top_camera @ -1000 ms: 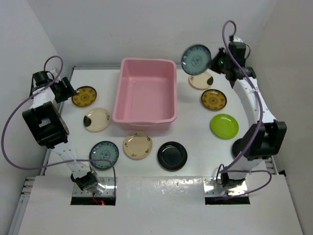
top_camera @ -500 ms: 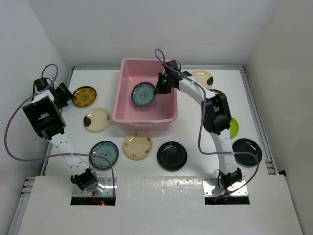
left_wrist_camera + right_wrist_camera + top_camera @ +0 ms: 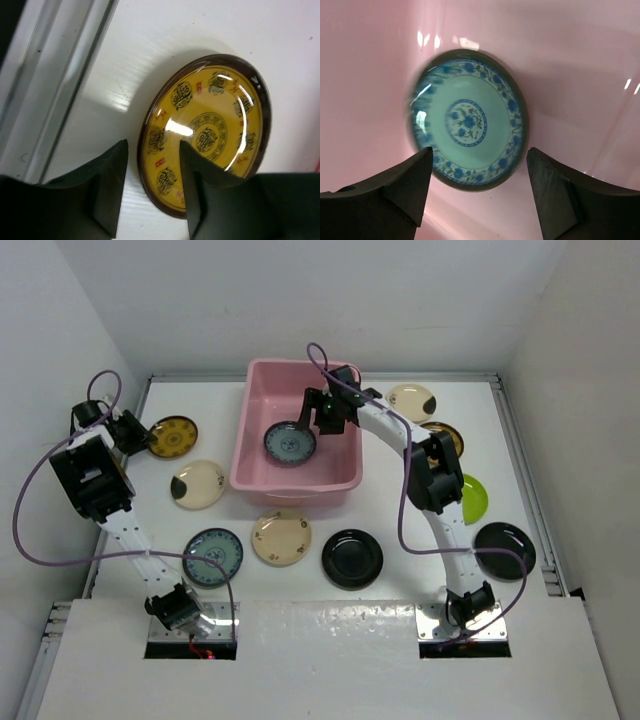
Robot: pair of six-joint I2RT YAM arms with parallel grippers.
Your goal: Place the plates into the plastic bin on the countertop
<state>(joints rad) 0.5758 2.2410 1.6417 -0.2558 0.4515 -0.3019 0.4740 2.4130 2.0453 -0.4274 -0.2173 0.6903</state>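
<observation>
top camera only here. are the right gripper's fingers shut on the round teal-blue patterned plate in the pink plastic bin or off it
Observer: Off it. In the right wrist view the right gripper is open, its fingers wide of the teal-blue patterned plate. The plate sits below them inside the pink plastic bin, with its left rim blurred.
Operator: ok and the left one, how is it placed at the yellow plate
Observer: The left gripper straddles the dark rim of the round mustard-yellow patterned plate. One finger is outside the rim and one is over the plate's inside. Bare table shows between the outer finger and the rim.
</observation>
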